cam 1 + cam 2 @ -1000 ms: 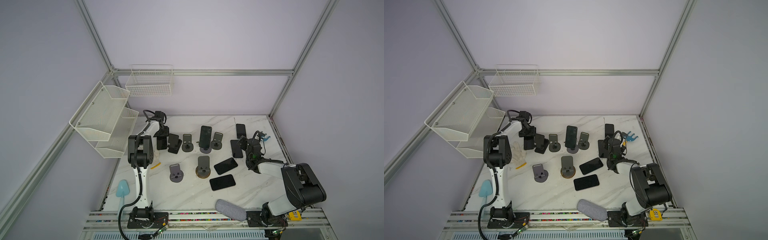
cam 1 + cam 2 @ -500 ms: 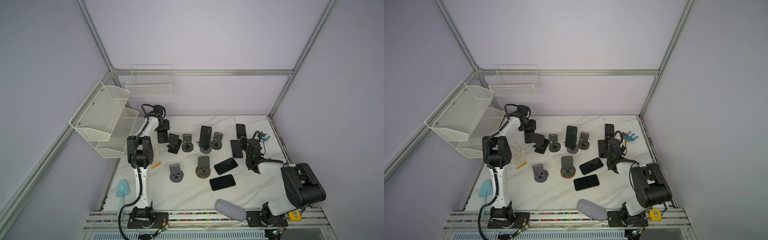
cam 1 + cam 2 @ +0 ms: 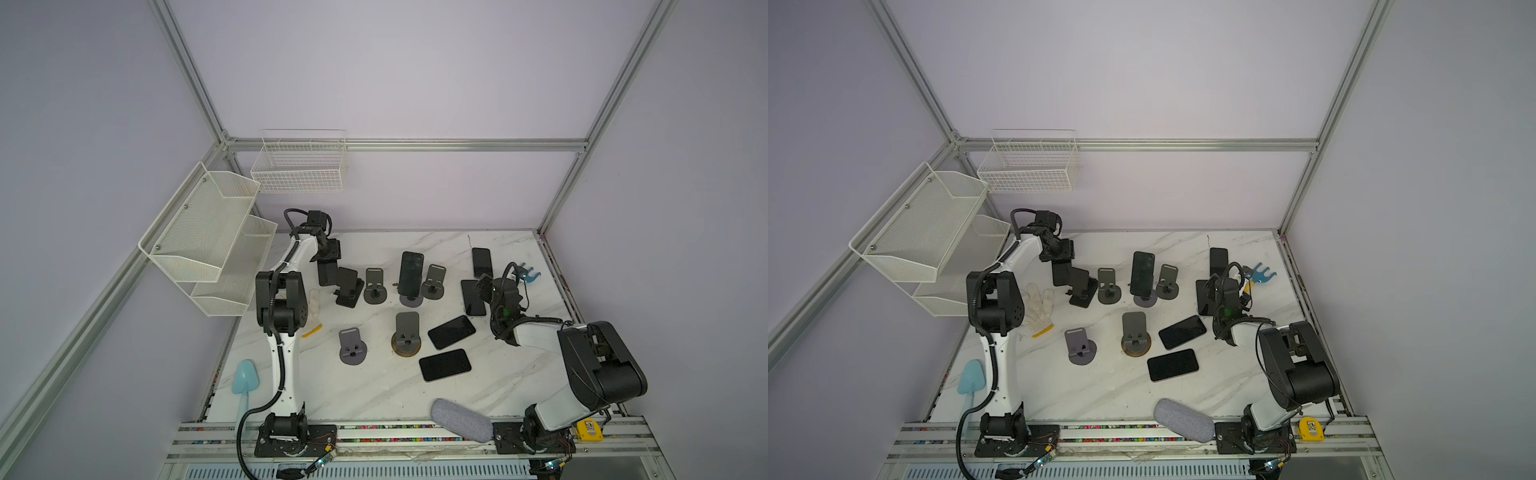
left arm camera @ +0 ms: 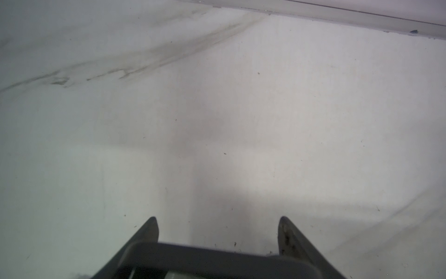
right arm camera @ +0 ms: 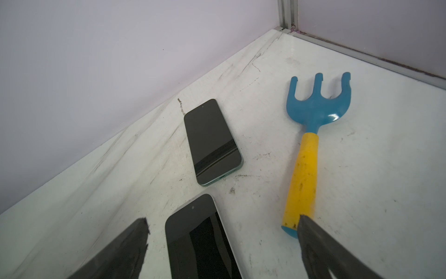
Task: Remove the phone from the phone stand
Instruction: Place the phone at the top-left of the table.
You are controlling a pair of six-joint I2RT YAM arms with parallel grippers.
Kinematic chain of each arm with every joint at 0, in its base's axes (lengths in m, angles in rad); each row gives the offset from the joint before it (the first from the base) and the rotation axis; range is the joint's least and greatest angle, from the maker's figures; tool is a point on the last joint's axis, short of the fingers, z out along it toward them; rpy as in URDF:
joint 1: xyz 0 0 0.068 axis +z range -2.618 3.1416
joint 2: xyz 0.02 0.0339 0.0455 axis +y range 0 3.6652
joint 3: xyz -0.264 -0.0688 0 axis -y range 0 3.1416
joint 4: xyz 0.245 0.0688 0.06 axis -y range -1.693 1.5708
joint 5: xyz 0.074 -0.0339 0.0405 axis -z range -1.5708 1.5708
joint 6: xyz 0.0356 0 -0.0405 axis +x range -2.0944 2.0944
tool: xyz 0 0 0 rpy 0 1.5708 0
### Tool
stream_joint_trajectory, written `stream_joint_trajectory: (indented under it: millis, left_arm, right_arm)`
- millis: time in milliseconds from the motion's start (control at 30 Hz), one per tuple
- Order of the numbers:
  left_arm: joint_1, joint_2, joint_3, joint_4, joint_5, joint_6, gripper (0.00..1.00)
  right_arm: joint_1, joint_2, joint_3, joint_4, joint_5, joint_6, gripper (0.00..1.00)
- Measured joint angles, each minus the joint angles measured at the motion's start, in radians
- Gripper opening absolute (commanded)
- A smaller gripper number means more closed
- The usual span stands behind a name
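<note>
Top views both take in the whole marble tabletop, and from where I stand the left arm reaches toward the far left part of it. The left tool points downward and is clamped on the upper end of a dark phone. That phone hangs upright just beside the black phone stand (whether its lower edge touches the stand I cannot make out). Further along that row a second phone leans in a round grey stand, with empty stands on either side. A white glove lies by the left arm. Over on the right side the right tool sits low above a flat phone, near a blue toy rake. Left wrist view next: two dark fingers stand apart with the phone's dark edge gripped across between them, and only bare marble lies beyond. Right wrist view last: the right tool's jaws stand wide apart and hold nothing, straddling the near end of the flat phone. A green-edged phone lies face up closer to the wall, and the end of the rake's yellow handle shows right beside one finger.
</note>
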Motion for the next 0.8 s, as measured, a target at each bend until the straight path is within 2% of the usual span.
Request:
stream_joint_trajectory:
  millis: [200,600,800]
  left_arm:
    - [0.0,0.043,0.0,0.014,-0.006,0.006,0.58]
    - [-0.002,0.044,-0.002,0.037,-0.031,0.037,0.58]
    - [-0.007,0.05,-0.004,0.046,-0.042,0.037,0.62]
  right_arm:
    - [0.0,0.001,0.0,-0.005,0.0,0.002,0.97]
    - [0.0,0.012,0.011,-0.019,-0.006,0.006,0.97]
    - [0.0,0.012,0.011,-0.019,-0.008,0.006,0.97]
